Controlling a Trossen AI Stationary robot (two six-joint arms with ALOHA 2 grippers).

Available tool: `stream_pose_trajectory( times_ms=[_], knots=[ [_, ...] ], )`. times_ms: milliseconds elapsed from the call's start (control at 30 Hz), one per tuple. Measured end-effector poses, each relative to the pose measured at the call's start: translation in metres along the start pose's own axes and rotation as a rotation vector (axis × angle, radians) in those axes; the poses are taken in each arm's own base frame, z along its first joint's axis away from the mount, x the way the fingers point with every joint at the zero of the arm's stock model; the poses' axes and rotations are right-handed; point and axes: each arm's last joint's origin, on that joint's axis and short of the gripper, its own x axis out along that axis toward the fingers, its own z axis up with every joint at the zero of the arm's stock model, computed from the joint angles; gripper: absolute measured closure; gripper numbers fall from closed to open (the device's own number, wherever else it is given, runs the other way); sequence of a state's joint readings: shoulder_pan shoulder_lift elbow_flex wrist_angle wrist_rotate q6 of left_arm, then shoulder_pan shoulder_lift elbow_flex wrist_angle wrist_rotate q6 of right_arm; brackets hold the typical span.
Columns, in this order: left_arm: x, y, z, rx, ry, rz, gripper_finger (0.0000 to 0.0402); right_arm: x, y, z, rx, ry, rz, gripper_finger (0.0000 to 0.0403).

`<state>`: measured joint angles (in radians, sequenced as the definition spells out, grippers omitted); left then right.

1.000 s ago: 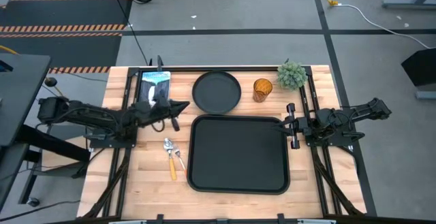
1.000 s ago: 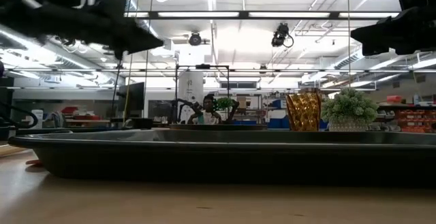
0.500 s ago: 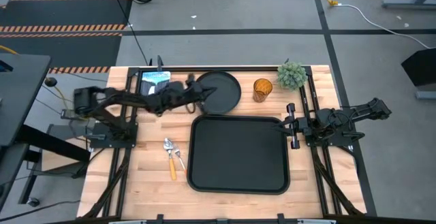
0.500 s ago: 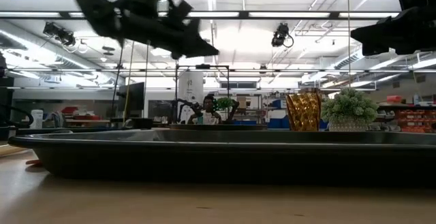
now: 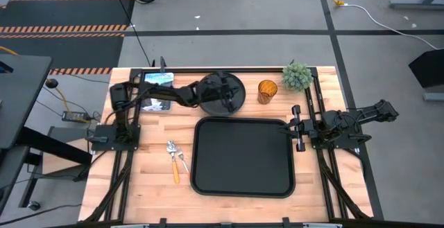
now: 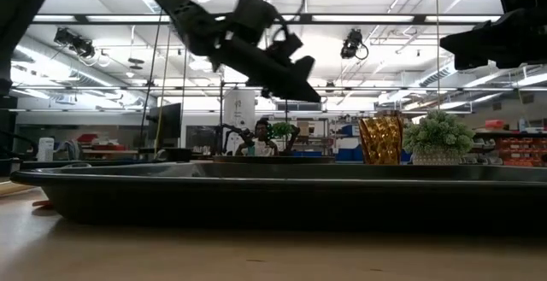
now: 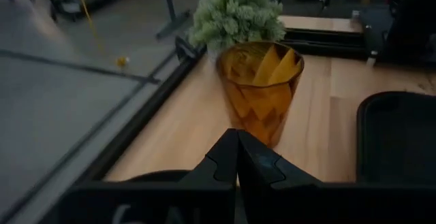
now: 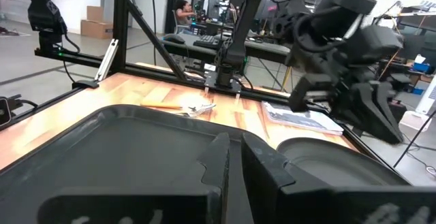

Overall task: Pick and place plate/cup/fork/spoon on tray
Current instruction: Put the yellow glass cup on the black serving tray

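The round black plate [image 5: 239, 88] lies at the table's far middle, with the amber cup [image 5: 267, 90] standing to its right. The big black tray [image 5: 243, 156] lies in the middle. The spoon [image 5: 173, 162] and the fork [image 5: 183, 160] lie side by side on the table left of the tray. My left gripper [image 5: 233, 103] is shut and empty, above the plate and clear of it [image 6: 314, 98]. It points toward the cup [image 7: 260, 91]. My right gripper [image 5: 296, 127] is shut and empty at the tray's right edge.
A small green potted plant [image 5: 297, 76] stands at the far right, just beyond the cup. A printed booklet [image 5: 158, 89] lies at the far left under my left arm. A person sits in the room behind the table [image 6: 261, 137].
My left arm has swung from the table's left side toward the right, out over the plate and toward the cup, and its gripper has come lower. The plate, cup, fork, spoon and tray have stayed where they were.
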<state>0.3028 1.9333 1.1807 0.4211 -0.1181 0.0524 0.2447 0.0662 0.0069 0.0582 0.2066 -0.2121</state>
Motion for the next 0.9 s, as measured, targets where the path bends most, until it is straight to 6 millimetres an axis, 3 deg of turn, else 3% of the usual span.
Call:
stream_pose_trajectory(
  times_ms=[200,400,600,900],
  knots=[
    [0.022,-0.012,0.009,-0.007,0.095,-0.086,0.0390,0.000,0.000,0.000,0.000,0.000,0.000,0.0357],
    [0.039,-0.025,0.034,0.031,0.136,-0.141,0.0378,0.000,0.000,0.000,0.001,-0.002,0.000,0.0357],
    [0.067,-0.037,0.052,0.065,0.200,-0.178,0.0337,0.000,0.000,0.001,0.002,-0.009,-0.002,0.0357],
    [0.077,-0.050,0.071,0.192,0.224,-0.203,0.0253,0.000,0.000,0.002,0.004,-0.020,-0.004,0.0357]
  ],
)
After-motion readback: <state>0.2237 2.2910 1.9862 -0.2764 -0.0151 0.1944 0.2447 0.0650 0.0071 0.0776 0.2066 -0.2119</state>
